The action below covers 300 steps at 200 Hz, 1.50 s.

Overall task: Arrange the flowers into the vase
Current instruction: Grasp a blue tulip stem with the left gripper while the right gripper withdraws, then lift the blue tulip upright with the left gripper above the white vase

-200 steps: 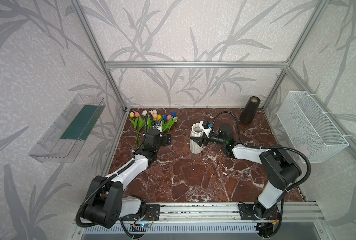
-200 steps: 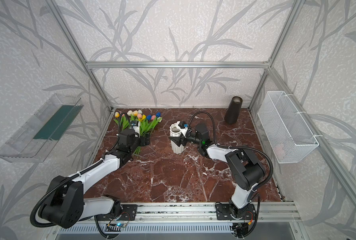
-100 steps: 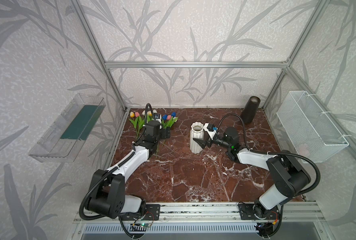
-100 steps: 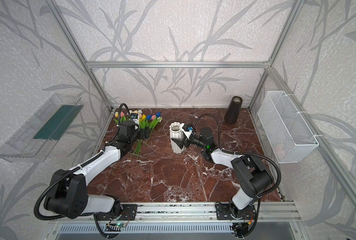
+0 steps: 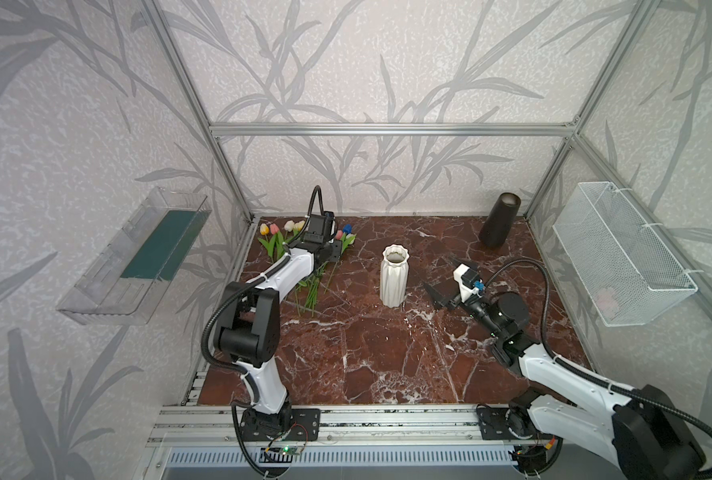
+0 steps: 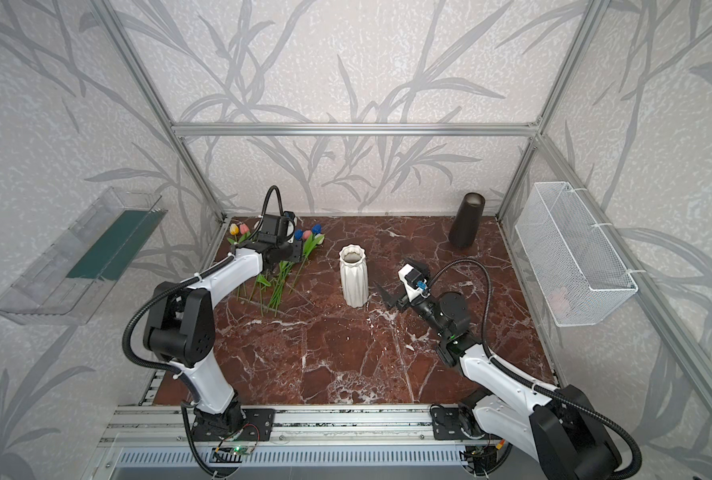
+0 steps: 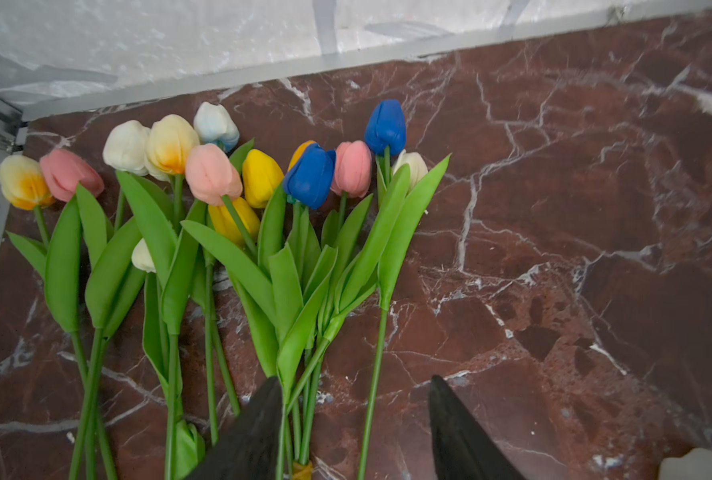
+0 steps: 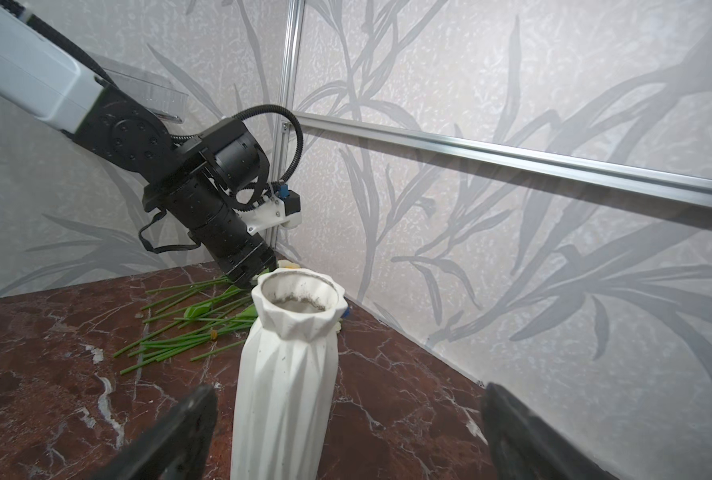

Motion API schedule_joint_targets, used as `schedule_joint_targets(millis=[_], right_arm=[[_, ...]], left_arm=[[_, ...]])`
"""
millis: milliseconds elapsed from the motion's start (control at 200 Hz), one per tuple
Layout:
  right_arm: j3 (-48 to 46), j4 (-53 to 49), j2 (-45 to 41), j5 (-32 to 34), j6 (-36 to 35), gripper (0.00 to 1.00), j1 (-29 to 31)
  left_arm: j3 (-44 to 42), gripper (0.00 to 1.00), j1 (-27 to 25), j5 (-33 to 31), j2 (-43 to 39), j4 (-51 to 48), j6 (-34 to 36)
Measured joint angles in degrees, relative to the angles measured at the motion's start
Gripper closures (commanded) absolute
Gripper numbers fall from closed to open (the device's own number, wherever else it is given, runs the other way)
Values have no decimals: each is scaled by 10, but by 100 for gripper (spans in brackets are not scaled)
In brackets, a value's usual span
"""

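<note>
Two white-and-black robot arms stand at the front edge of the worktop [image 5: 387,353]. The left arm [image 5: 281,272] folds at a raised elbow and stretches toward the back left corner. Its wrist tips downward, so the left gripper [image 7: 352,380] hangs low over the worktop, jaws apart with a clear gap between them. The right arm [image 5: 562,376] reaches high toward the middle. The right gripper [image 5: 441,275] points leftward, its jaws spread wide and holding nothing.
</note>
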Motion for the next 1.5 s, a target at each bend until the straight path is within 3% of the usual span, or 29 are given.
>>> schedule_joint_targets(millis=[335, 695, 920, 1220, 1500], right_arm=[[-131, 56, -16, 52, -1, 7, 47], [-160, 104, -26, 83, -4, 7, 80], [-160, 81, -74, 85, -5, 7, 80], [-160, 80, -49, 86, -4, 7, 80], [-160, 95, -31, 88, -3, 6, 80]], left_arm=[[189, 63, 0, 38, 155, -182, 26], [271, 64, -3, 32, 234, -253, 35], [303, 80, -4, 19, 271, -270, 39], [306, 100, -13, 5, 280, -282, 38], [305, 100, -38, 0, 265, -292, 36]])
